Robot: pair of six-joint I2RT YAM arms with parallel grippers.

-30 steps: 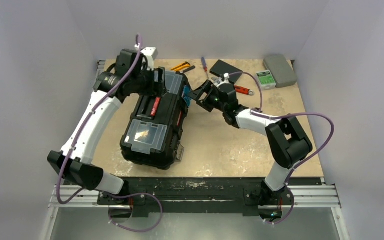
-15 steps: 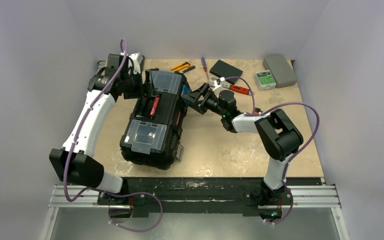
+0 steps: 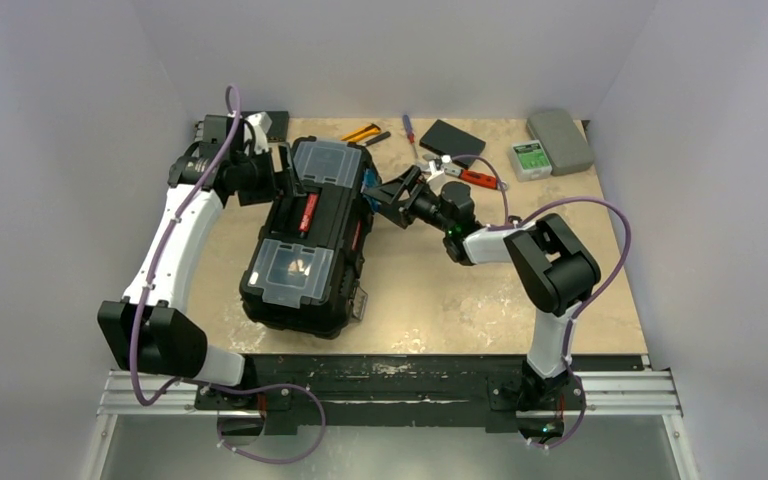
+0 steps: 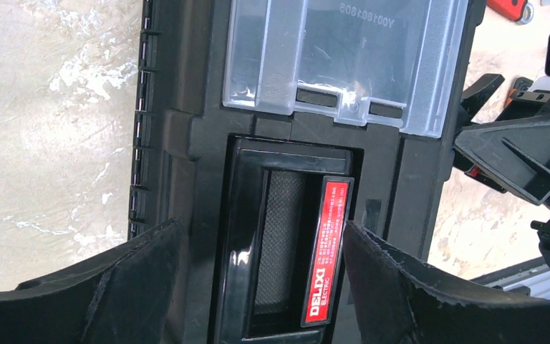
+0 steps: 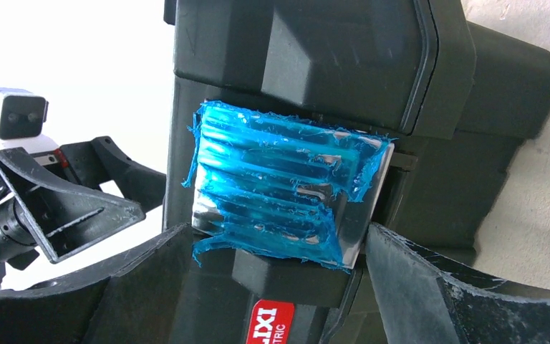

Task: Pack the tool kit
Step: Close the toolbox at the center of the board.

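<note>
One left gripper [image 3: 282, 180] sits at the far left end of the toolbox [image 3: 310, 250], its jaws spread wide on either side of the red-labelled handle [image 4: 279, 244] and holding nothing. The one toolbox lies closed, left of centre on the surface [image 3: 440, 300], with two clear lids, a far lid [image 3: 330, 160] and a near lid [image 3: 295, 268]. Just right of it, the right gripper [image 3: 380, 195] faces the box's side, jaws also wide, framing a latch [image 5: 286, 193] covered in torn blue film. Three loose tools lie far right of the box: a yellow-and-black tool [image 3: 362, 132], a screwdriver [image 3: 409, 128] and a red-handled wrench [image 3: 482, 180]. Beyond them are a flat black box [image 3: 450, 135], a green-labelled box [image 3: 530, 158] and a grey case [image 3: 560, 140].
</note>
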